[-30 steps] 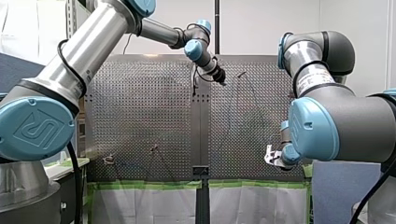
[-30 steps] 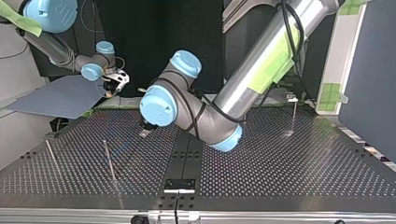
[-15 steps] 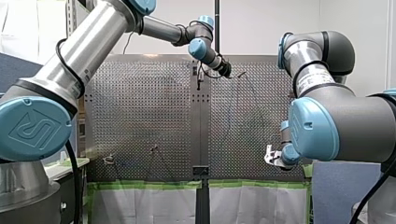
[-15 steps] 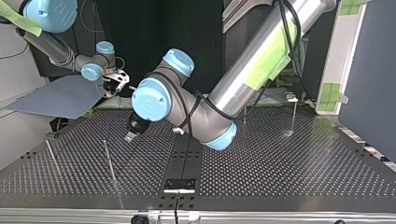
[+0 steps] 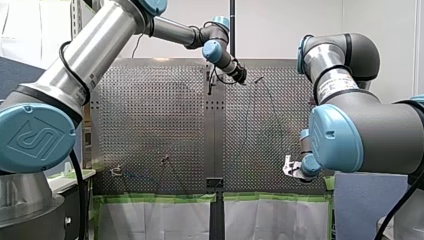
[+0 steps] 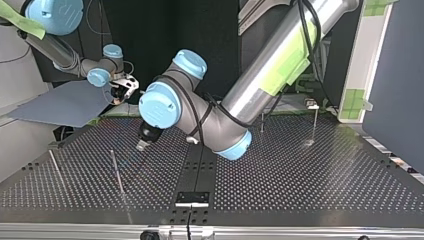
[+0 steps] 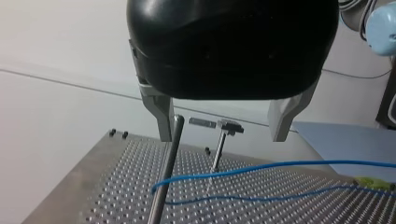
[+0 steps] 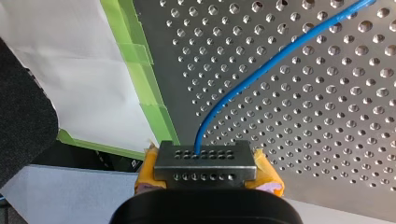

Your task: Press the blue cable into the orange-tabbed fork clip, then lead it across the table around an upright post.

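The blue cable (image 7: 280,165) runs across the perforated table ahead of my left gripper (image 7: 222,138). That gripper is black with metal fingers (image 7: 164,116) and stands open with nothing in it. A plain upright post (image 7: 164,186) rises right beside one finger, and a capped post (image 7: 223,140) stands farther ahead between the fingers. In the top view my left gripper (image 6: 143,144) hovers high over the table, left of the middle. My right gripper (image 8: 205,161) is shut, its yellow pads clamping a metal block that the blue cable (image 8: 261,70) runs into at the table's edge. I see no orange-tabbed clip clearly.
Thin upright posts (image 6: 117,172) (image 6: 55,167) stand at the top view's near left, and two more (image 6: 315,122) (image 6: 261,122) at its far right. Green tape (image 8: 140,79) lines the table's edge. A small fixture (image 5: 116,171) sits at the front view's near left.
My left arm has swung toward the top view's left and its gripper has risen a little. Most of that happened early in the second. My right arm has stayed still.
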Motion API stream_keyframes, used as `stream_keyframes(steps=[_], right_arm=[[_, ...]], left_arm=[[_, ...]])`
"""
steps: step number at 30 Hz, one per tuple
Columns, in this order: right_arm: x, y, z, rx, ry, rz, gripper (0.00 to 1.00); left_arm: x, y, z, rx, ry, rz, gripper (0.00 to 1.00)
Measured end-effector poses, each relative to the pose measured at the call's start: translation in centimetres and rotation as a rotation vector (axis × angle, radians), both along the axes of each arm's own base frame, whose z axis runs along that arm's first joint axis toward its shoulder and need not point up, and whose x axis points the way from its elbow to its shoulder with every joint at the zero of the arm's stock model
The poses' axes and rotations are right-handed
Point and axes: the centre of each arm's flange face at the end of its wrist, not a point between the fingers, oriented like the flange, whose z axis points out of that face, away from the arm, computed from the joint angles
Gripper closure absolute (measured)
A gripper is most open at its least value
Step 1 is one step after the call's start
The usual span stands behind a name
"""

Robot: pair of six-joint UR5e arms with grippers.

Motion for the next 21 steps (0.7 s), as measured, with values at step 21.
stream_keyframes(steps=[21], right_arm=[[0.04, 0.02, 0.02, 0.001, 0.001, 0.001, 1.0]], left_arm=[[0.29, 0.54, -0.04, 0.006, 0.002, 0.061, 0.0]])
